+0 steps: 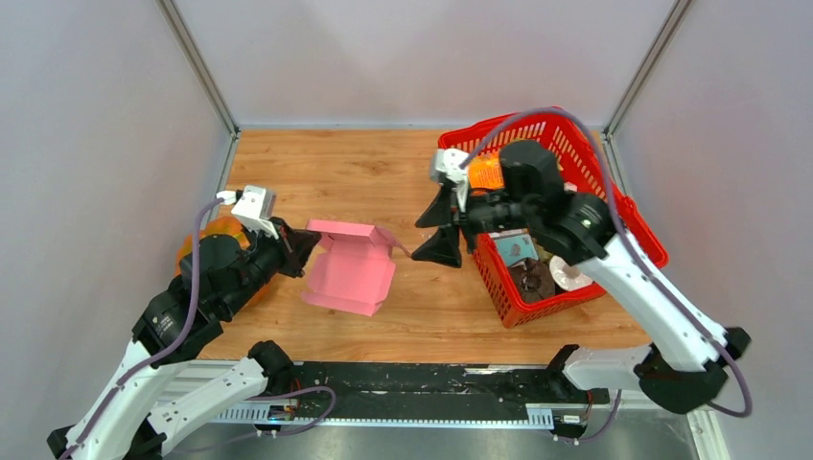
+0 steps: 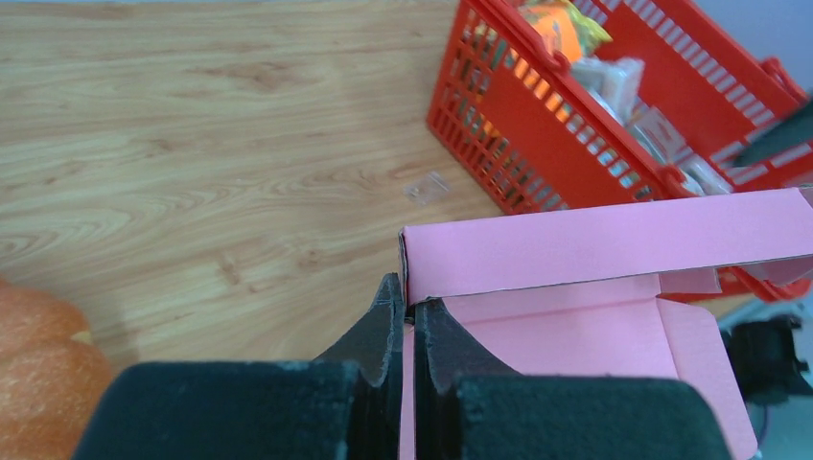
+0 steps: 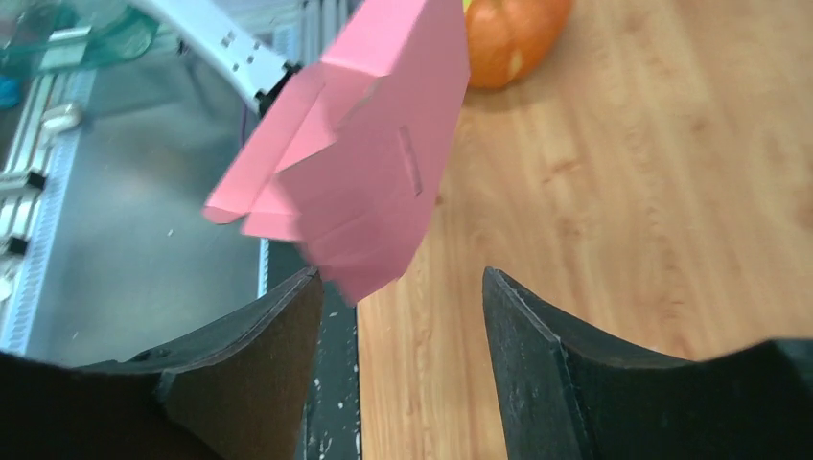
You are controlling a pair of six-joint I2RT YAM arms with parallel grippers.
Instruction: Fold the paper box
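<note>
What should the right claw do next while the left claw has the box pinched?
Probably ease the right claw forward and close it on the nearest flap of the paper box. The left claw is shut on the box's opposite edge, while the right claw stands open with the flap just at its fingertips, not yet gripped.

One pink paper box (image 1: pixel 350 266) at centre frame is held in the air, while one red basket (image 1: pixel 522 302) at right holding several packets too jumbled to count, and one orange pumpkin (image 1: pixel 216 230) at left share a single wooden worktop (image 1: pixel 383 163). Two arms carry two tools: left tool (image 1: pixel 305 244), right tool (image 1: pixel 419 240).
</note>
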